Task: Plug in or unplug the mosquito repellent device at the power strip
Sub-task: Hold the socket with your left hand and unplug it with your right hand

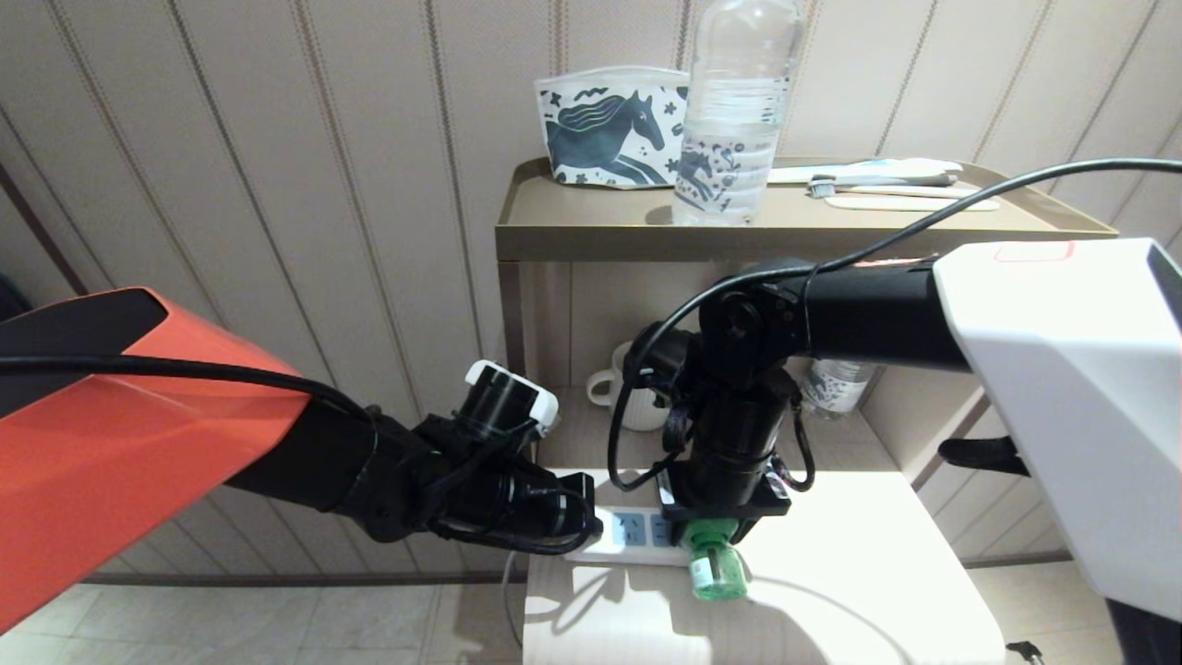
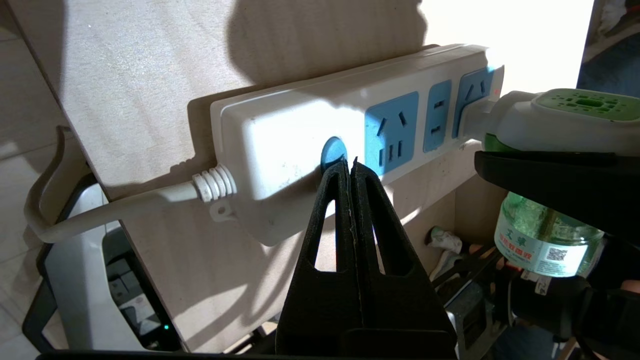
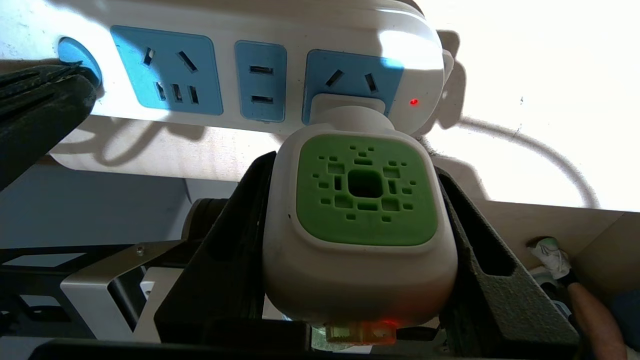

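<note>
Here, a pale surface [image 1: 877,554] in strong sunlight stands against a ribbed beige wall [image 1: 277,185], beneath a brass-coloured shelf [image 1: 591,231] holding a horse-print pouch [image 1: 609,129] and a clear water bottle [image 1: 734,111]. The power strip [image 2: 290,135] lies near the surface's edge, a red light glowing at its end. The mosquito repellent device [image 3: 360,220] sits plugged into the end socket, its bottle label bearing a QR code and unreadable writing. The right gripper [image 3: 357,280] has its jaws clasped around the device; the left gripper [image 2: 350,167] has its jaws pressed together, tips at the blue button [image 2: 332,150].
</note>
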Robot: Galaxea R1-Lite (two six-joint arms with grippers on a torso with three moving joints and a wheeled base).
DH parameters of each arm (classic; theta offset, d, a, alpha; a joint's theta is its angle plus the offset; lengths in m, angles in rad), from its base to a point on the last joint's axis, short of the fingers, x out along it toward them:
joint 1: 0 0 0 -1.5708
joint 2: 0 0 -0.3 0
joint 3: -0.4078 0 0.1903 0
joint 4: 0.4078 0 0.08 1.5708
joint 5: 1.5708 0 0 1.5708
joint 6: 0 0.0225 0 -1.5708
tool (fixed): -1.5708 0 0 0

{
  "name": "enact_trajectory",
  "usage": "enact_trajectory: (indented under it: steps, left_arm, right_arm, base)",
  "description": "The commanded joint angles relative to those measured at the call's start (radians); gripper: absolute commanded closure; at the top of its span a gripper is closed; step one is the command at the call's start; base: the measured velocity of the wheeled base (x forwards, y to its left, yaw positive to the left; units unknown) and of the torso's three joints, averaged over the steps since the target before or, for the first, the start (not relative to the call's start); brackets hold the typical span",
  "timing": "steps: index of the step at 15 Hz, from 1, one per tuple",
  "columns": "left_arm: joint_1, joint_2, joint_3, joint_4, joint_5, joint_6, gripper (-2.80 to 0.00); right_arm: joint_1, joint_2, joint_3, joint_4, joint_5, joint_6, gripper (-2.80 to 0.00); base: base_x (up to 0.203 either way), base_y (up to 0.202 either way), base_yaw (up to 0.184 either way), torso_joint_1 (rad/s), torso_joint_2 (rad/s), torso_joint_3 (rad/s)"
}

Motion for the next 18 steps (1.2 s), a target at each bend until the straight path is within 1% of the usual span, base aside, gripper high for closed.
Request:
enact_trajectory:
  steps: [1,3,5,6,14,15,18]
  left_arm:
    - [-0.001,0.01,-0.001,-0.002,-0.001,-0.001,0.0]
    - [0.0,0.025,-0.005,-0.012,0.005,-0.001,0.0]
    - [0.0,0.043,0.004,-0.025,0.04,-0.001,0.0]
    - [-0.002,0.046,0.011,-0.032,0.045,-0.001,0.0]
    - [-0.004,0.033,0.029,-0.043,0.047,0.002,0.0]
    - [-0.019,0.041,0.031,-0.044,0.047,0.003,0.0]
    - [-0.031,0.044,0.032,-0.045,0.048,0.005,0.0]
  right_arm:
    - [0.001,-0.002,0.001,0.006,0.0,0.004,0.0]
    - [0.002,0.0,0.003,0.006,0.0,0.004,0.0]
    - [0.002,0.0,0.0,0.006,0.0,0.004,0.0]
    - [0.002,0.0,-0.004,0.006,0.0,0.004,0.0]
    - [0.007,-0.004,-0.011,0.006,0.0,0.004,0.0]
    - [0.007,-0.009,-0.013,0.006,0.0,0.004,0.0]
    - [0.007,-0.016,-0.022,0.005,0.0,0.002,0.0]
  base:
    - [0.0,0.0,0.0,0.0,0.0,0.0]
    - [0.0,0.0,0.0,0.0,0.0,0.0]
    - [0.0,0.0,0.0,0.0,0.0,0.0]
    - [0.0,0.0,0.0,0.0,0.0,0.0]
    - [0.0,0.0,0.0,0.0,0.0,0.0]
    - [0.0,0.0,0.0,0.0,0.0,0.0]
    - [0.0,0.0,0.0,0.0,0.0,0.0]
